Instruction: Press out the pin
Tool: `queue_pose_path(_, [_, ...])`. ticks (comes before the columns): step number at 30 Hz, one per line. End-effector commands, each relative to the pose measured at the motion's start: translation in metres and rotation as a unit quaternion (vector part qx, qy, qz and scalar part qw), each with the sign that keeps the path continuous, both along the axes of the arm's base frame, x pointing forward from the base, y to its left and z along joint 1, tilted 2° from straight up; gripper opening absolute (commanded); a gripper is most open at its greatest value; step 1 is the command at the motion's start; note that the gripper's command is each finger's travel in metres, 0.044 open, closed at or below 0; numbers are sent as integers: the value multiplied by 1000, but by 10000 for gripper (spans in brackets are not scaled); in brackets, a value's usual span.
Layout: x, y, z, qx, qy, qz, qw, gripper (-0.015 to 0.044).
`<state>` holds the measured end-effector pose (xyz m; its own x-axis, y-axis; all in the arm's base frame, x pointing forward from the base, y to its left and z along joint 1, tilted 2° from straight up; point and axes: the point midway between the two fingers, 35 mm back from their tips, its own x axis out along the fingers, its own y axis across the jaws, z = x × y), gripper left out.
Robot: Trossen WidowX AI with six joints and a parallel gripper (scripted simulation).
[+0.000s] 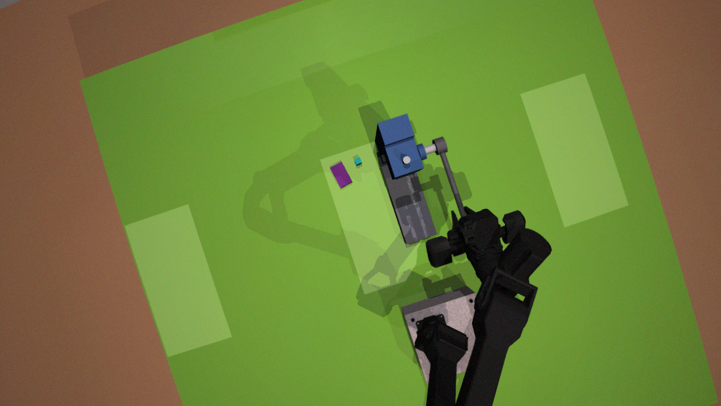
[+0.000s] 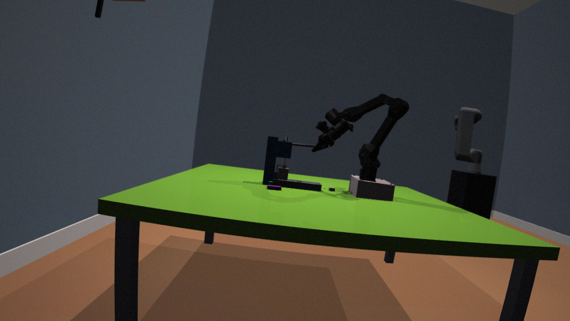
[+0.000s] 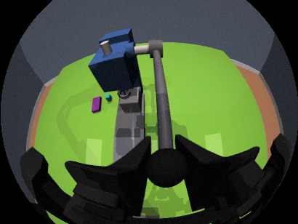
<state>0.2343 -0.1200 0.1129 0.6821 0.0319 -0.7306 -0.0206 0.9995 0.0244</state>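
Green tabletop (image 1: 282, 312) (image 2: 319, 215) (image 3: 211, 94), black arm (image 1: 496, 338) (image 2: 384, 127) arched high, hand (image 1: 466, 214) (image 2: 315, 149) (image 3: 163, 139) slanting down, pinching the lever (image 1: 451, 176) (image 2: 302, 144) (image 3: 161, 94)

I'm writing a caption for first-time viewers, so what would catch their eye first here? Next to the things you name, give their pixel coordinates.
Probably the blue press head (image 1: 398, 138) (image 2: 284, 149) (image 3: 114, 69), standing over the bright green table (image 1: 201, 151) (image 2: 319, 215) (image 3: 203, 94). Next, the black gripper (image 1: 461, 214) (image 2: 314, 149) (image 3: 163, 139), closed on the lever (image 1: 450, 176) (image 2: 303, 144) (image 3: 162, 94) beside it. Then the small purple piece (image 1: 341, 175) (image 2: 273, 187) (image 3: 96, 104), lying across the press from the lever.

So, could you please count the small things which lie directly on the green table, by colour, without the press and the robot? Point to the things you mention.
Purple: 1, a flat piece (image 1: 341, 175) (image 2: 273, 187) (image 3: 96, 105)
Cyan: 1, a tiny cube (image 1: 358, 161) (image 2: 270, 182) (image 3: 108, 97)
Dark: 1, a small piece (image 2: 331, 189)
Total: 3
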Motion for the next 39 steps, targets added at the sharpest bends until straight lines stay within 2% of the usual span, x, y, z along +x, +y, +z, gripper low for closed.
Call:
queue_pose_path(1, [2, -1, 9, -4, -8, 0, 1000, 0])
queue_pose_path(39, [6, -1, 34, -4, -8, 0, 1000, 0])
